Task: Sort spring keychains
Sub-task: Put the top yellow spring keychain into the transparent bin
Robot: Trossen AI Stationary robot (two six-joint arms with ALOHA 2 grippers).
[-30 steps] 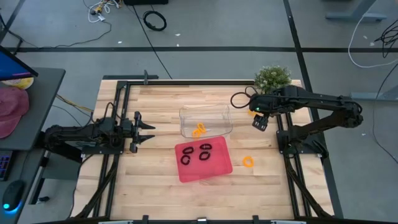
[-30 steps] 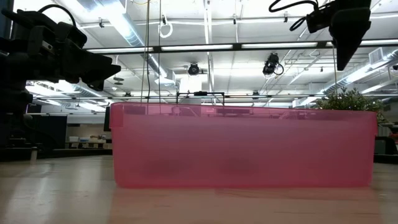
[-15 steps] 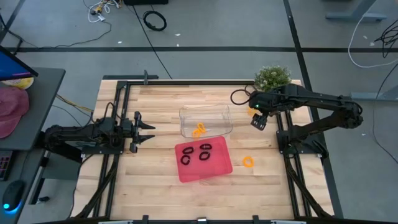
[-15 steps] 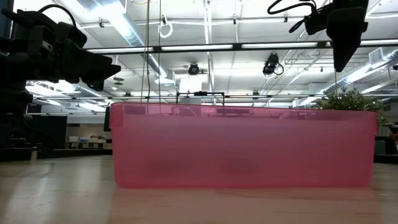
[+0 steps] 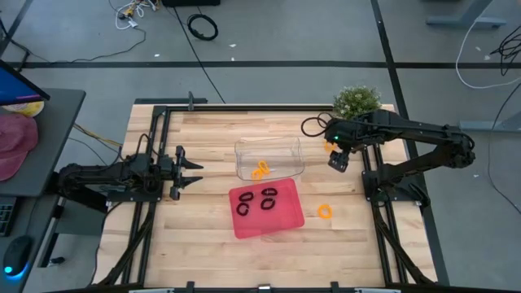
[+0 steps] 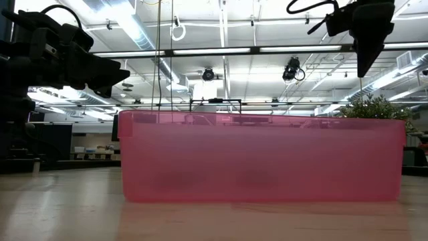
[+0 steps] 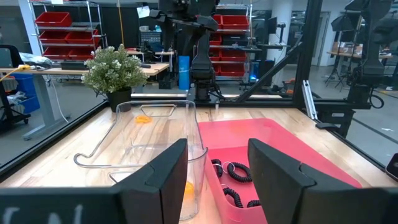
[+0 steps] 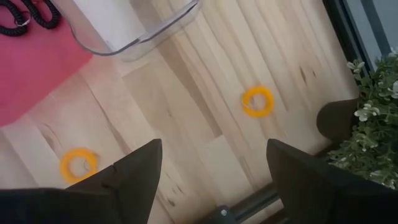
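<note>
Comparing with a second ago, your right gripper [image 5: 338, 159] has crept toward the clear bin [image 5: 269, 158], fingers spread, empty. Two orange spring keychains [image 8: 257, 101] lie loose on the table [image 5: 203, 212]. Left gripper [image 5: 189, 172] waits, open.

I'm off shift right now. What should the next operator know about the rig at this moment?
Left gripper: jaws open, empty, parked at the table's left side.
Right gripper: jaws open, empty, raised right of the clear bin.
Done: black keychains lie in the red tray; orange keychains lie in the clear bin.
Left: two loose orange keychains on the wood, one near the plant, one right of the tray.
</note>
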